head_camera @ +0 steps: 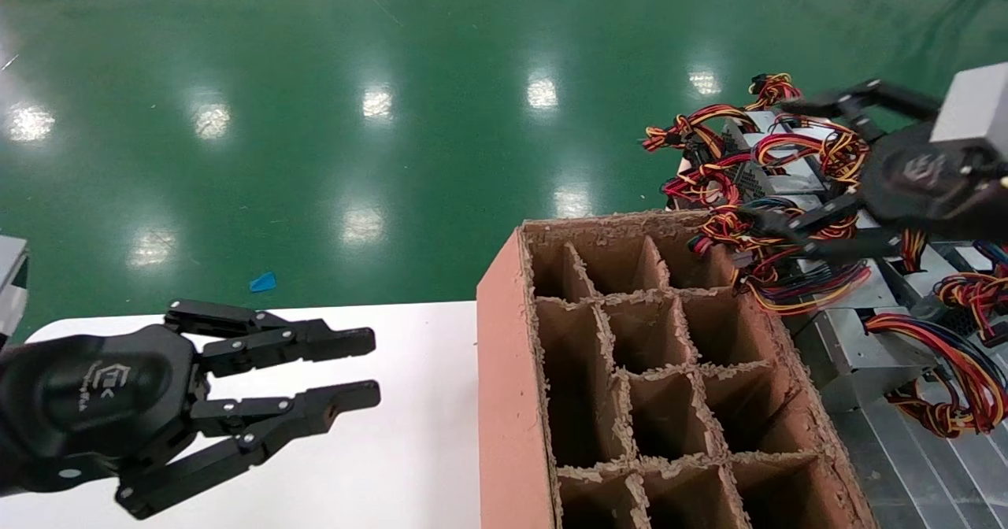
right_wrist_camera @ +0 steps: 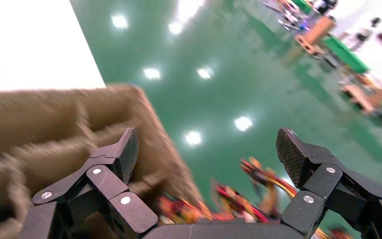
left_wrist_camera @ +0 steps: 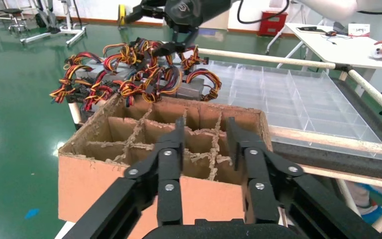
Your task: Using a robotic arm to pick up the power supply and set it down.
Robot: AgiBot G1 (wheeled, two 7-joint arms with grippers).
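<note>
Step in hand, by judgement: reach before pickup. Right gripper (head_camera: 795, 175) spread wide, holding nothing, hovering over power supply (head_camera: 776, 168) in wire-tangled pile, far right of cardboard divider box (head_camera: 504, 371).

Next: descend, straddle casing, avoid cables.

Left gripper (head_camera: 354, 371) idle, partly open, empty, near left over white table (head_camera: 394, 450).

Box wall close left of pile; open room above.

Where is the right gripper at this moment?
In the head view, the right gripper hangs open at upper right, over the pile of power supplies beyond the cardboard box.
</note>
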